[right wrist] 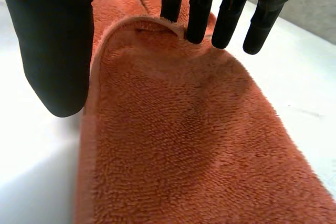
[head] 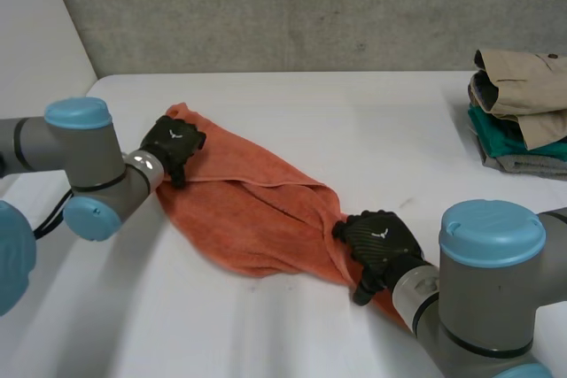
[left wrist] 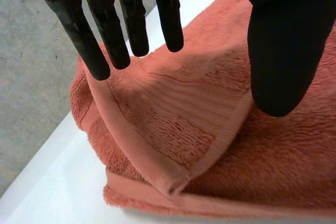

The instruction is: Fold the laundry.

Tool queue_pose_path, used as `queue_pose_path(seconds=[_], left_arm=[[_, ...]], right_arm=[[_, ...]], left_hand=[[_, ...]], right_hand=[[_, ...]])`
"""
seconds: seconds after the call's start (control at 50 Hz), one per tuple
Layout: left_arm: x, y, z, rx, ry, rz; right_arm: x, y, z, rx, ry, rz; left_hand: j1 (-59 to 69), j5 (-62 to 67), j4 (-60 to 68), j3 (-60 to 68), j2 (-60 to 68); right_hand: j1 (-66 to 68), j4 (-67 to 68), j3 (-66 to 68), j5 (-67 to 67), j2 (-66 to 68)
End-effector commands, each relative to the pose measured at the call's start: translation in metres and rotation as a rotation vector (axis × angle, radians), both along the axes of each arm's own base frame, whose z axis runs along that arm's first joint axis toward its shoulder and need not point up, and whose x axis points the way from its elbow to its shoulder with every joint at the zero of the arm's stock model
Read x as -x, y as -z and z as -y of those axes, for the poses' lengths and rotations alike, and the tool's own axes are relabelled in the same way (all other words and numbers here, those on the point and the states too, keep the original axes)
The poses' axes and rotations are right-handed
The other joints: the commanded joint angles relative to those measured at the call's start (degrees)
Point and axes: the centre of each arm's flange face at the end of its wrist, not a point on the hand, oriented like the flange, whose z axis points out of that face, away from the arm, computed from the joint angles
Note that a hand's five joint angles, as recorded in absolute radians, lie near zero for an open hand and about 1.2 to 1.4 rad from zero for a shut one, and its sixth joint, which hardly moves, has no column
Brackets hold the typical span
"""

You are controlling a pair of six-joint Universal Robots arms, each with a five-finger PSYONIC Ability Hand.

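An orange towel (head: 252,210) lies bunched and partly folded over itself across the table's middle. My left hand (head: 173,143) rests over the towel's far left corner. In the left wrist view its fingers (left wrist: 110,35) are straight and spread from the thumb, just above the hemmed corner of the towel (left wrist: 210,129), gripping nothing. My right hand (head: 381,241) sits on the towel's near right end. In the right wrist view its straight fingers (right wrist: 199,9) touch a rounded fold edge of the towel (right wrist: 184,140), and the thumb stands apart beside the hem.
A stack of folded clothes (head: 523,112), tan over teal and grey, sits at the table's far right. The white table (head: 354,121) runs bare behind the towel up to a grey wall.
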Motion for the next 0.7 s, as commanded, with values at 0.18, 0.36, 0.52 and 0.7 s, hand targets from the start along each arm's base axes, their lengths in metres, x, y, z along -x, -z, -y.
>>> queue_pose_path(seconds=[0.18,0.36,0.52,0.7], left_arm=[[0.010,0.016,0.016,0.031,0.013,-0.006],[0.021,-0.008,0.042,0.212,0.005,-0.048],[0.026,-0.093,0.079,0.634,-0.082,-0.187],[0.010,-0.229,0.079,1.045,-0.068,-0.491]], right_arm=[[0.000,0.000,0.005,0.034,0.010,-0.003],[-0.007,-0.010,0.032,0.175,0.030,-0.026],[-0.012,-0.055,0.103,0.417,0.077,-0.086],[-0.024,-0.194,0.173,0.887,0.197,0.053]], left_hand=[[18.2,18.1,18.1,18.2,18.4],[51.8,51.8,51.8,51.9,52.0],[51.8,51.8,51.8,51.9,52.0],[51.8,51.8,51.8,51.9,52.0]], right_hand=[[4.0,4.3,4.5,4.1,5.1],[48.9,49.2,49.3,49.0,49.9],[56.6,56.9,57.0,56.7,57.7],[56.6,56.9,57.0,56.7,57.7]])
